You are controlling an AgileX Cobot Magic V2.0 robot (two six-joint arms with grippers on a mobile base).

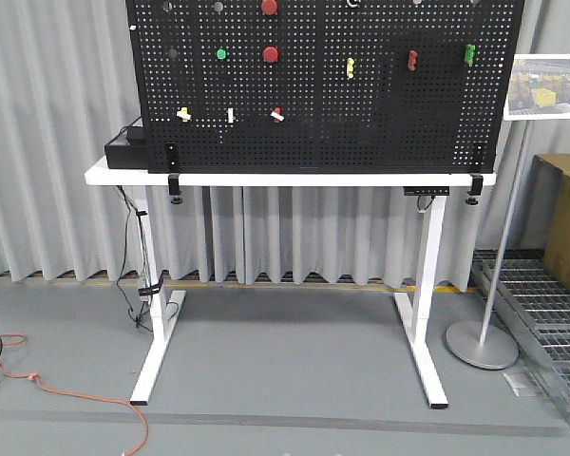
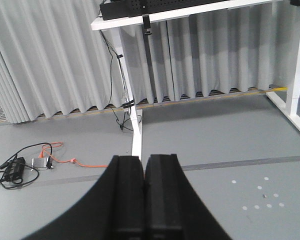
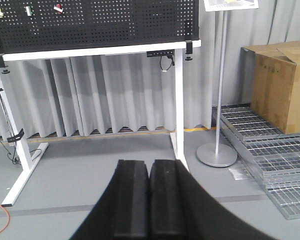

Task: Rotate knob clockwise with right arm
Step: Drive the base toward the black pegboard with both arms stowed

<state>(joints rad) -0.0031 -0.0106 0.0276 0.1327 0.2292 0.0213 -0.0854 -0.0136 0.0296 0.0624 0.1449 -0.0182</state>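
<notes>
A black pegboard [image 1: 361,114] stands upright on a white table [image 1: 294,179], some way ahead. It carries two round red knobs [image 1: 270,53] [image 1: 269,7], a small green knob [image 1: 221,54] and several small coloured levers. I cannot tell which knob the task means. Neither arm shows in the front view. My left gripper [image 2: 145,162] is shut and empty, low over the grey floor, facing the table's left leg. My right gripper [image 3: 149,165] is shut and empty, also far from the board [image 3: 115,20].
A sign stand with a round base [image 1: 483,344] is right of the table. A cardboard box [image 3: 280,85] and metal grating [image 3: 275,150] lie at the far right. An orange cable [image 1: 66,389] runs over the floor at left. A black box [image 1: 125,147] sits on the table's left end.
</notes>
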